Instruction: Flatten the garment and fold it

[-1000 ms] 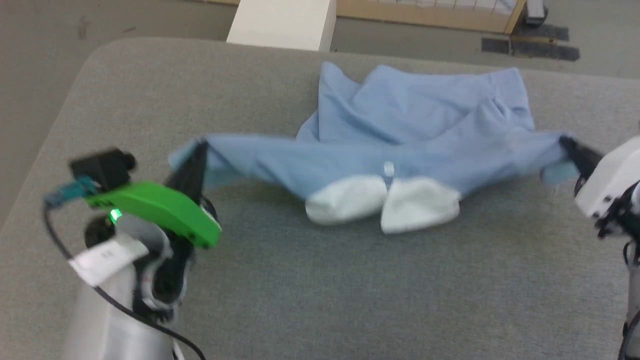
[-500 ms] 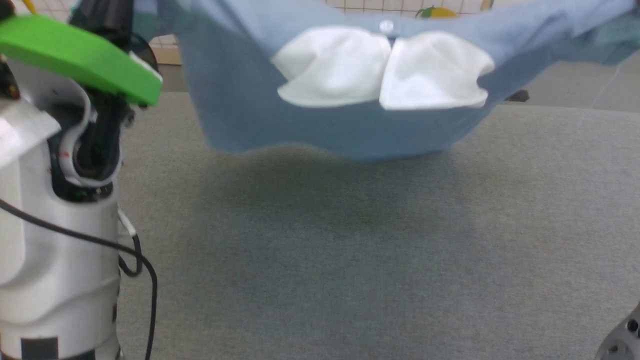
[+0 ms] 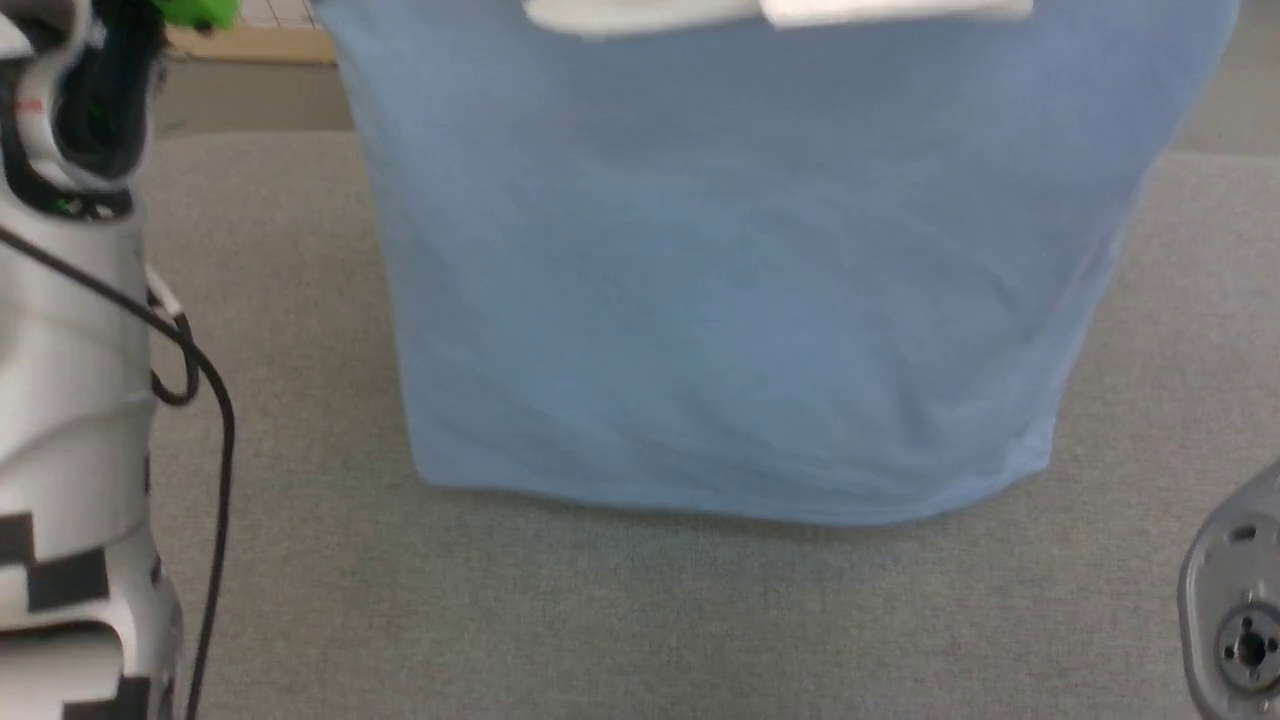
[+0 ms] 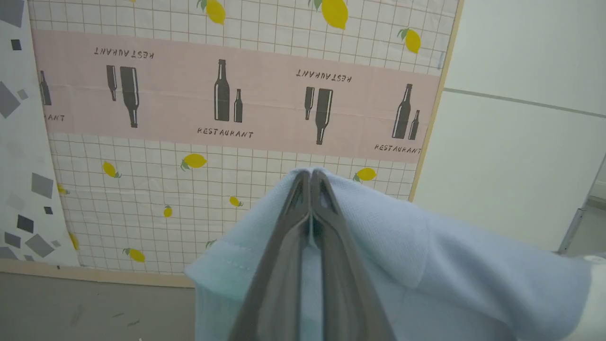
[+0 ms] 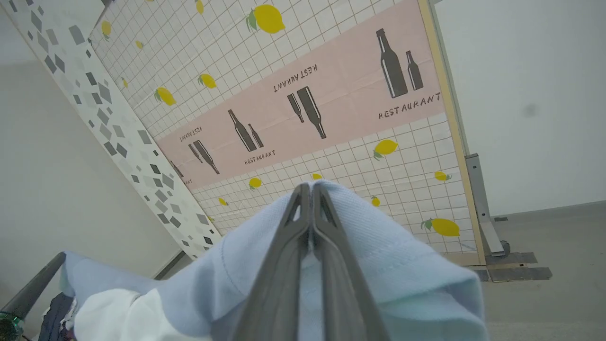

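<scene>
Item: light blue short-sleeved knit polo shirt (image 3: 740, 280), white collar (image 3: 770, 12) uppermost.
Position: hangs as a flat sheet over the grey fabric-covered table (image 3: 650, 620), long axis vertical, hem lowest. Cannot tell whether the hem touches the table.
Left gripper (image 4: 311, 174): fingers pinched together on a shoulder fold.
Right gripper (image 5: 311, 188): likewise clamped on the opposite shoulder.
Relation: shirt lies wholly below both claws, neither arm nearer. Laying down likely goes hem-first.

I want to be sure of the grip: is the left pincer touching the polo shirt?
Touching. The left wrist view shows the left pincer shut on a fold of the polo shirt, with cloth bunched on both sides of it.
</scene>
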